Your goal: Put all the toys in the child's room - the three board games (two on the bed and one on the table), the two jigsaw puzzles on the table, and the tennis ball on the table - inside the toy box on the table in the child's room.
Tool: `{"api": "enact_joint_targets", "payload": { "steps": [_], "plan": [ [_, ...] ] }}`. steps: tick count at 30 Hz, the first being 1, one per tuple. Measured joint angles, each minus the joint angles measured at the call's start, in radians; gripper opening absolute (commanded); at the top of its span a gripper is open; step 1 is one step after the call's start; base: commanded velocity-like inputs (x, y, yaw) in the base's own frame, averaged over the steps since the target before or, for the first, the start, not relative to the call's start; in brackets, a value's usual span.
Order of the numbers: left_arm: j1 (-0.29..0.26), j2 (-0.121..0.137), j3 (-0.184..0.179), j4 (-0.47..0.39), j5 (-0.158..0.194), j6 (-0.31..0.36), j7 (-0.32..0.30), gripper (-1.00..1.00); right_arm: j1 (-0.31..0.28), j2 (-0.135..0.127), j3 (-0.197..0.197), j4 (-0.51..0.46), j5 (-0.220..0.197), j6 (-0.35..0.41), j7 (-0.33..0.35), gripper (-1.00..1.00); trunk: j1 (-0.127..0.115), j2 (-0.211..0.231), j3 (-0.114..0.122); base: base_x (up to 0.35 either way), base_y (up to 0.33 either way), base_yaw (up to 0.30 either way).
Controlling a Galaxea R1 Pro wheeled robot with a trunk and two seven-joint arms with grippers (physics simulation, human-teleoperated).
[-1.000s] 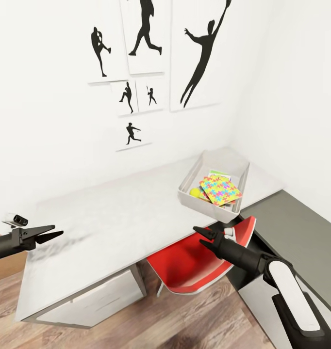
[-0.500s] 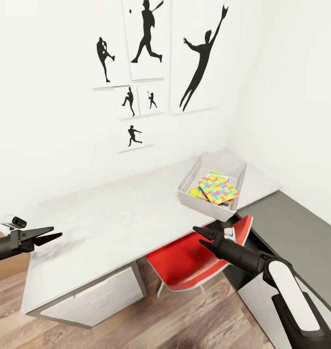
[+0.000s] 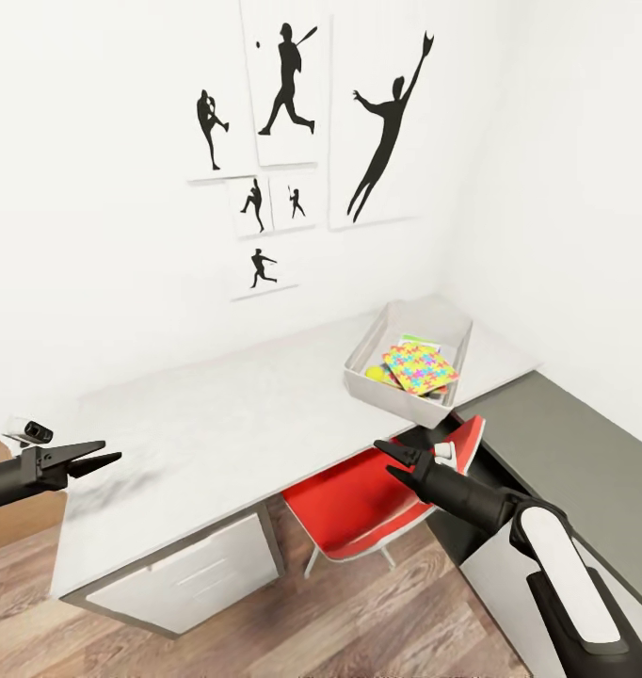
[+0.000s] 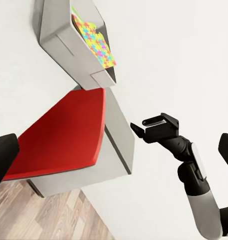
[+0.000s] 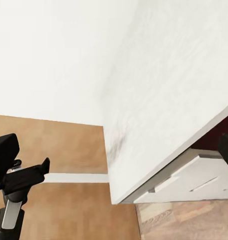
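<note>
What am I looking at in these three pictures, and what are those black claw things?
It is a simulated wheeled robot with two arms. The big picture comes from a camera on its head, looking down; the other two come from cameras near each gripper. The black claws are its left gripper and right gripper, both open and holding nothing. Ahead stands the L-shaped desk with a light-grey top and white drawer fronts. On it sits the shallow light-grey toy box. In the box lie a multicoloured jigsaw-patterned square and a small yellow-green tennis ball; something flat lies beneath, too hidden to name. A red chair is tucked under the desk. Black baseball-player silhouette prints hang on the white wall.
</note>
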Motion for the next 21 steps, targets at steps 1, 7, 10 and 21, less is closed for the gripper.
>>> {"api": "enact_joint_targets", "payload": {
  "steps": [1, 7, 10, 21],
  "plan": [
    [0.0, 0.0, 0.0, 0.0, 0.0, 0.0, 0.0, 1.0, 0.0, 0.0, 0.0, 0.0, 0.0, 0.0, 0.001, 1.0, 0.0, 0.0, 0.002, -0.163, 0.0, 0.0],
    [0.0, 0.0, 0.0, 0.0, 0.001, 0.0, 0.0, 1.0, 0.0, 0.0, 0.0, 0.0, -0.001, -0.001, 0.013, 1.0, 0.0, 0.0, 0.012, -0.086, 0.0, 0.0],
    [0.0, -0.001, 0.0, 0.0, 0.001, 0.0, 0.0, 1.0, 0.0, 0.0, 0.0, 0.001, -0.001, -0.001, 0.018, 1.0, 0.0, 0.0, 0.017, -0.013, 0.0, 0.0],
    [0.0, -0.001, 0.0, 0.001, 0.0, 0.0, 0.0, 1.0, 0.0, 0.0, 0.0, 0.004, 0.0, -0.002, 0.02, 1.0, 0.0, 0.0, 0.035, -0.001, 0.0, 0.0]
  ]
}}
